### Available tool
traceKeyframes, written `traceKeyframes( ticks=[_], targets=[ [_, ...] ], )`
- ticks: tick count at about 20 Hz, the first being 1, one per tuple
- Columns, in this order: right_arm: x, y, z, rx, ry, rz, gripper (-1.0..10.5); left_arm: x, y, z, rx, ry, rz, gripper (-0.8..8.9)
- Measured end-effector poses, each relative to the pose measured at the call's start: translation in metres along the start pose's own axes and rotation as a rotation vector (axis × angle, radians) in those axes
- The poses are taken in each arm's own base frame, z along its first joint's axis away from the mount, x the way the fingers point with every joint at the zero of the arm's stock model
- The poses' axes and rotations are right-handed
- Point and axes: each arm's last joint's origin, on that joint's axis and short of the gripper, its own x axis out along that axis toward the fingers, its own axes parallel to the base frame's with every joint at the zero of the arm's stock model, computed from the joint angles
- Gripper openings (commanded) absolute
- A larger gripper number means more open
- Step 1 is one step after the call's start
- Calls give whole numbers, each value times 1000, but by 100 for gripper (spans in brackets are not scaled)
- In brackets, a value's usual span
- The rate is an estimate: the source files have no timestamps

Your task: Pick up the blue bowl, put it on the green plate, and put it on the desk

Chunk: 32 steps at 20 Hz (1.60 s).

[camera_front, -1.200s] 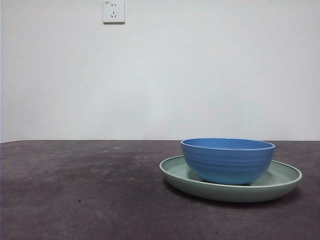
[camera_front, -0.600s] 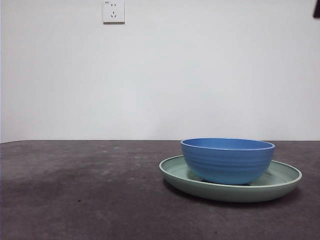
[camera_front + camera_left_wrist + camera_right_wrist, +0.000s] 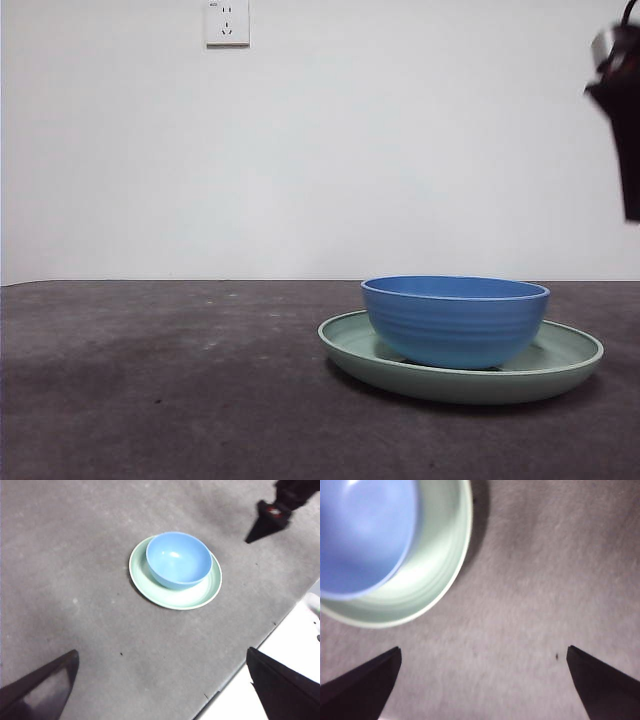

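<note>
The blue bowl (image 3: 455,320) sits upright inside the green plate (image 3: 570,362), right of centre on the desk (image 3: 150,400). My right gripper (image 3: 620,110) hangs open and empty at the top right edge of the front view, above and to the right of the bowl. In the right wrist view its jaws (image 3: 483,650) stand wide apart over bare desk beside the plate (image 3: 435,565) and bowl (image 3: 360,535). My left gripper (image 3: 161,652) is open and empty, high above the desk, well away from the bowl (image 3: 177,560) and plate (image 3: 200,594). The right gripper (image 3: 272,517) also shows there.
A white wall with a power socket (image 3: 227,22) stands behind the desk. In the left wrist view the desk's edge borders a white surface (image 3: 285,665) near the plate's side.
The right gripper has come down into the front view at the top right edge. The bowl and plate have not moved.
</note>
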Motion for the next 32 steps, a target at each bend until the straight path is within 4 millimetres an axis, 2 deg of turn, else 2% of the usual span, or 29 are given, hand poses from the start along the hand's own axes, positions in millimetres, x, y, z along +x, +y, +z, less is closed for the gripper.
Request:
traceKeyframes(
  ticks=[4,7,11,12,14,15,19,22,26,27,31,32],
  targets=[
    [30,-5,23,0,2,1,631,-5,0,-3,-11,-3,0,616],
    [53,-9,33,9,43,-2,631,-7,-1,-6,-15,7,1,616],
    [69,-11,43,3,30,2,630,-7,0,-7,-17,16,1,616],
    [71,-10,45,-3,15,5,598,-7,0,-7,-17,16,1,616],
    [75,-9,49,-10,-7,27,436,-7,0,-7,-17,16,1,616],
    [77,-10,50,-10,-8,36,404,-7,0,-7,-17,16,1,616],
    [89,-11,55,-9,-2,59,350,-7,0,-7,-17,16,1,616],
    [93,-10,57,-12,-6,112,240,-7,0,-7,-17,17,1,616],
    [103,-9,60,-16,0,163,187,-7,0,-7,-17,16,1,616],
    [106,-10,60,-14,9,163,139,-7,0,-7,-17,17,1,616],
    [107,-9,60,-14,12,163,10,-7,0,-7,-17,17,1,616],
    [107,-9,60,-14,12,163,10,-7,0,-7,-17,17,1,616]
  ],
)
